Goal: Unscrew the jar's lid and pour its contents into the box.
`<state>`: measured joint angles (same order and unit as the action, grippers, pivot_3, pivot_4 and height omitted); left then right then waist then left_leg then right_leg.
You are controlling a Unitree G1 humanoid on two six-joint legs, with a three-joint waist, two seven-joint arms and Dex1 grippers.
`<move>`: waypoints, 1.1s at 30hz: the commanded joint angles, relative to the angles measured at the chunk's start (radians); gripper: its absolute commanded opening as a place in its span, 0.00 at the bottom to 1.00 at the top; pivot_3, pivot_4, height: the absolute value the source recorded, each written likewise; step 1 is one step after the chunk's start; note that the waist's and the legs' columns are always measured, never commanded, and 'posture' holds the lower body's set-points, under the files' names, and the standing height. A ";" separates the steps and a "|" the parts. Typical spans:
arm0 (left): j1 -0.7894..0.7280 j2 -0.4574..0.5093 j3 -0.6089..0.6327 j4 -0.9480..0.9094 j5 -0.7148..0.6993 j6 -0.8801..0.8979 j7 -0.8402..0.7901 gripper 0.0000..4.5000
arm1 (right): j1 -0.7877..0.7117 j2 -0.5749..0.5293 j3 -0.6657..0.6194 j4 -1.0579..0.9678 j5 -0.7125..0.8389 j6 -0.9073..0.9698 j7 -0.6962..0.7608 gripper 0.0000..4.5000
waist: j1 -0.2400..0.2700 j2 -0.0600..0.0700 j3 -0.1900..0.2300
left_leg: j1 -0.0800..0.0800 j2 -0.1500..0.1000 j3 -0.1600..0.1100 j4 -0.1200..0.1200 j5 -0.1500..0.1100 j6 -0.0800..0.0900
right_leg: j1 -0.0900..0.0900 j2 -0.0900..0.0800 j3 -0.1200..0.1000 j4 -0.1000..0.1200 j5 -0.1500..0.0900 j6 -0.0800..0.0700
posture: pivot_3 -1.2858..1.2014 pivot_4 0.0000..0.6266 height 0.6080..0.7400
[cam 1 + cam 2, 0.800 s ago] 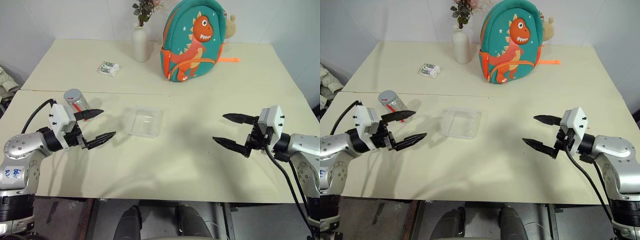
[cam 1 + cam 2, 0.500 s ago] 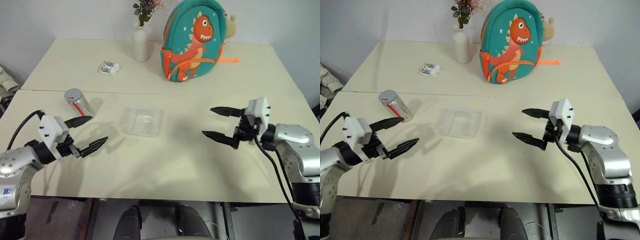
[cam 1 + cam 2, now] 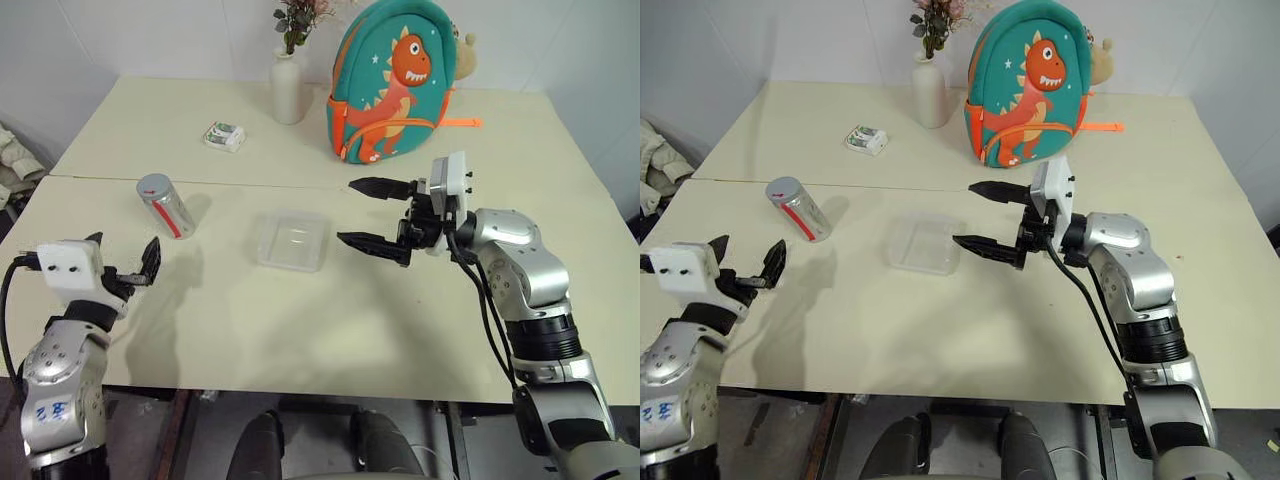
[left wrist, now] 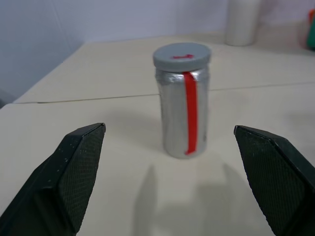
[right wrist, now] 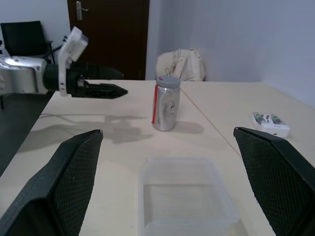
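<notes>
Both end effectors gape wide and empty, left (image 3: pixel 128 268) facing the upright jar (image 3: pixel 166 206) with lid (image 4: pixel 181 54) on, right (image 3: pixel 372 215) hovering just beside the box (image 3: pixel 291 242) mid-table (image 3: pixel 330 330).

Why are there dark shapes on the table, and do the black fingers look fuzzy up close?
Left eye view: the grippers' shadows fall on the table. Left wrist view: the jar is a little soft, but the near fingers are fairly sharp. Right wrist view: the clear box is faint.
</notes>
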<state>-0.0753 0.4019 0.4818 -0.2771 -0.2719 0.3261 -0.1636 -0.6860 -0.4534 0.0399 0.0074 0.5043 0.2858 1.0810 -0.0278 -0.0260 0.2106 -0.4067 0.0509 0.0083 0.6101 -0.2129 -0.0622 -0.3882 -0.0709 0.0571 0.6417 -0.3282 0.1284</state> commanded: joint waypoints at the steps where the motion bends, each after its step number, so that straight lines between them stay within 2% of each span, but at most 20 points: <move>1: -0.065 0.006 -0.024 0.082 0.032 -0.054 0.016 0.99 | -0.018 0.014 -0.014 -0.028 -0.005 -0.016 -0.028 1.00 | -0.001 0.000 0.000 | 0.000 0.000 0.001 0.000 0.000 0.000 | 0.000 0.000 0.000 -0.001 0.001 0.000 | 0.52 0.24 1.00; 7: -0.217 0.037 -0.070 0.299 0.075 -0.144 0.008 0.99 | -0.010 0.026 -0.019 -0.048 -0.014 -0.024 -0.053 1.00 | -0.002 -0.001 0.000 | -0.001 0.002 0.001 0.000 0.000 0.000 | -0.003 0.002 0.000 0.001 0.001 -0.001 | 0.52 0.24 1.00; 19: -0.413 0.083 -0.115 0.633 0.121 -0.303 -0.008 0.99 | 0.036 0.023 -0.031 -0.108 -0.006 -0.010 -0.098 1.00 | -0.001 -0.001 0.000 | -0.002 0.009 0.004 0.000 -0.001 -0.002 | -0.004 0.009 0.002 0.000 0.002 -0.002 | 0.52 0.24 1.00; 22: -0.435 0.082 -0.114 0.679 0.117 -0.331 -0.011 0.86 | 0.041 0.024 -0.030 -0.113 -0.006 -0.010 -0.103 1.00 | -0.002 -0.001 0.000 | -0.002 0.010 0.005 0.000 -0.001 -0.002 | -0.005 0.010 0.002 0.000 0.002 -0.002 | 0.52 0.24 1.00; 28: -0.414 0.073 -0.118 0.666 0.112 -0.334 -0.012 0.45 | 0.041 0.031 -0.026 -0.113 -0.005 -0.013 -0.109 1.00 | -0.002 -0.001 0.000 | -0.002 0.010 0.005 0.000 -0.002 -0.002 | -0.005 0.010 0.002 0.000 0.002 -0.002 | 0.52 0.24 1.00; 33: -0.355 0.070 -0.112 0.509 0.043 -0.291 -0.072 0.45 | 0.039 0.038 -0.021 -0.113 -0.004 -0.011 -0.111 1.00 | -0.002 -0.001 0.000 | -0.002 0.011 0.005 0.000 -0.002 -0.003 | -0.005 0.010 0.002 0.000 0.002 -0.003 | 0.52 0.24 1.00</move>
<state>-0.4393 0.4623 0.3615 0.3360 -0.1913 0.0324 -0.2021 -0.6446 -0.4197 0.0332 -0.0603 0.4850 0.2844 0.9761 -0.0302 -0.0266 0.2103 -0.4086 0.0621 0.0137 0.6099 -0.2148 -0.0651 -0.3931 -0.0604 0.0595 0.6414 -0.3263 0.1258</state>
